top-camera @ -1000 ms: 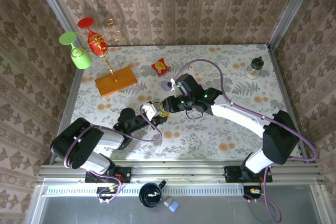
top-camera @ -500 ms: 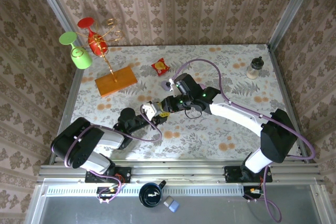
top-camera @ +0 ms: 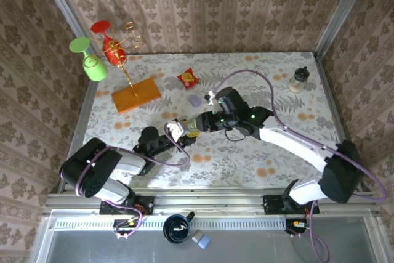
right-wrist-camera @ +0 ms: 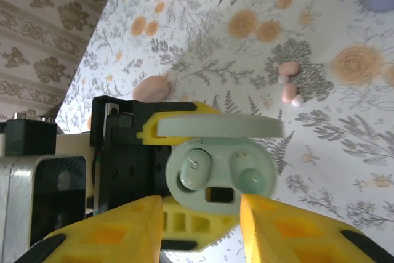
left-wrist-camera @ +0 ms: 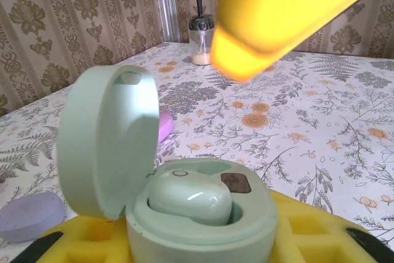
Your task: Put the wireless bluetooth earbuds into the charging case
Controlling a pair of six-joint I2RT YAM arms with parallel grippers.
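My left gripper (top-camera: 177,130) is shut on a mint-green charging case (left-wrist-camera: 203,220) whose lid (left-wrist-camera: 104,140) stands open. One glossy mint earbud (left-wrist-camera: 191,196) lies in a socket of the case (right-wrist-camera: 221,173), seen from above as the earbud (right-wrist-camera: 196,169) in the left socket. The socket beside it is empty. My right gripper (right-wrist-camera: 203,229) hovers just over the case, open, with nothing between its yellow fingers (right-wrist-camera: 117,232). Loose pale pink earbuds (right-wrist-camera: 289,84) lie on the tablecloth beyond the case.
A lilac case (top-camera: 195,100) and a pink case (right-wrist-camera: 149,89) lie on the table near the grippers. A red-and-yellow snack packet (top-camera: 188,78), a wooden stand with glasses (top-camera: 135,95) and a small jar (top-camera: 298,80) stand farther back.
My right arm has drawn back to the right, off the case, and its jaws have opened. The left gripper and the case have stayed put.
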